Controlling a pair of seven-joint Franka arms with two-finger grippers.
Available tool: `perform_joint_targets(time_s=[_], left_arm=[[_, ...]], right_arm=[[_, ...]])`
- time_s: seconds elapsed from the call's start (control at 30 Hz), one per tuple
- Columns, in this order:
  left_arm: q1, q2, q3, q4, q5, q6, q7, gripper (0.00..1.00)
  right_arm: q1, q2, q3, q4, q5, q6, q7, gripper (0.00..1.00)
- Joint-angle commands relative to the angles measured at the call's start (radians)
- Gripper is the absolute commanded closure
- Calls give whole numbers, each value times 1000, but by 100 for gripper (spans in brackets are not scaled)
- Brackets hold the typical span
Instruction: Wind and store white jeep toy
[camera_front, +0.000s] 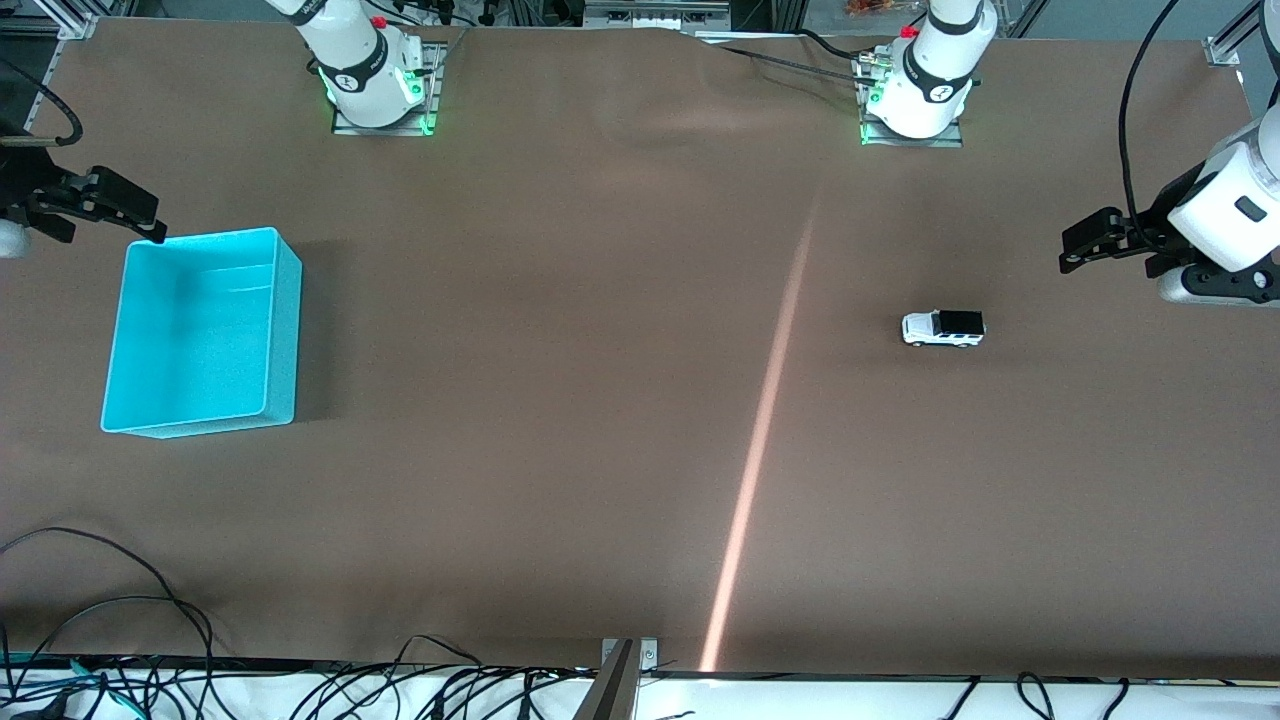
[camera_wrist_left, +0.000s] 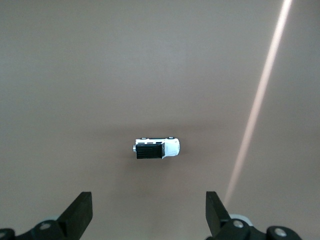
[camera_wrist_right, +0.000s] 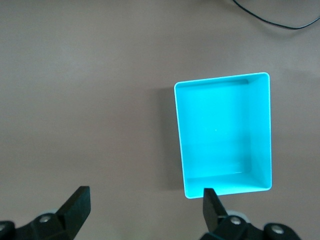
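Observation:
The white jeep toy (camera_front: 943, 328), white with a black roof, stands on the brown table toward the left arm's end. It also shows in the left wrist view (camera_wrist_left: 156, 148). My left gripper (camera_front: 1078, 248) hangs open and empty in the air, beside the jeep toward the table's end; in the left wrist view the left gripper (camera_wrist_left: 148, 200) has wide-spread jaws. The turquoise bin (camera_front: 283, 330) stands empty at the right arm's end and also shows in the right wrist view (camera_wrist_right: 222, 135). My right gripper (camera_front: 140, 212) is open and empty, above the table beside the bin's corner (camera_wrist_right: 145, 196).
A bright pinkish light streak (camera_front: 760, 430) crosses the brown table cloth between bin and jeep. Loose cables (camera_front: 120, 670) lie along the table edge nearest the front camera. The arm bases (camera_front: 375, 90) stand at the edge farthest from that camera.

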Motion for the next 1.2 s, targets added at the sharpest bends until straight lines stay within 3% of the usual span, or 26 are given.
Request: perform_joint_targets(time_s=[0.0,0.47,0.93,1.1,1.13,1.17], left_arm=[[8,-7,-10,7,26,-4,15,0],[8,-5,-8,7,26,-3,17,0],[11,64,0,7,26,-1,0,0],[14,79,0,7,26,0,-177,0],[12,94,-2,7,26,0,-330,0],[12,98,-2,5,26,0,-360,0]], right_arm=[[2,-2,5,22,-15,-14,17,0],[2,-10,3,22,-10,-13,9,0],[2,-8,1,22,-12,-11,11,0],[2,-8,1,22,-10,-7,11,0],[2,-8,1,22,-10,-7,11,0],[2,-8,1,22,-10,-7,11,0]])
